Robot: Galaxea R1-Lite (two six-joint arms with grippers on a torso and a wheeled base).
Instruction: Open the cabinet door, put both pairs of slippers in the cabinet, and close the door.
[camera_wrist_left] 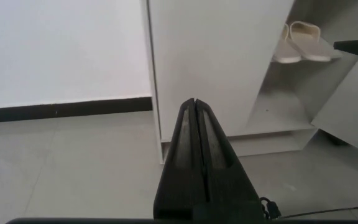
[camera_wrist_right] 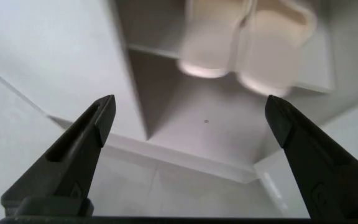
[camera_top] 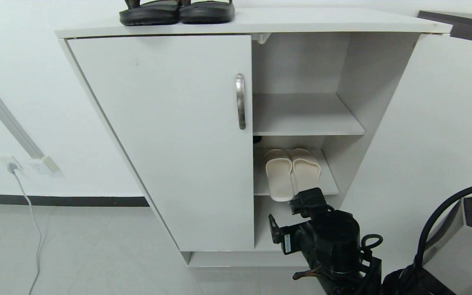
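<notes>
The white cabinet (camera_top: 158, 135) has its right door (camera_top: 441, 135) swung open and its left door shut. A cream pair of slippers (camera_top: 292, 172) lies on the middle shelf, heels at the shelf's front edge. A black pair of slippers (camera_top: 177, 12) rests on the cabinet's top. My right gripper (camera_wrist_right: 188, 118) is open with nothing between its fingers, just below and in front of the cream slippers (camera_wrist_right: 247, 43). In the head view that arm's wrist (camera_top: 322, 229) hangs before the bottom compartment. My left gripper (camera_wrist_left: 194, 124) is shut on nothing, low over the floor, left of the cabinet front; cream slippers (camera_wrist_left: 302, 42) show beyond.
A metal handle (camera_top: 240, 101) runs down the shut left door. The upper shelf (camera_top: 305, 116) and bottom compartment (camera_wrist_right: 210, 118) hold nothing. A wall socket with a white cable (camera_top: 31, 213) sits at the left. Grey tiled floor (camera_wrist_left: 73, 162) lies open before the cabinet.
</notes>
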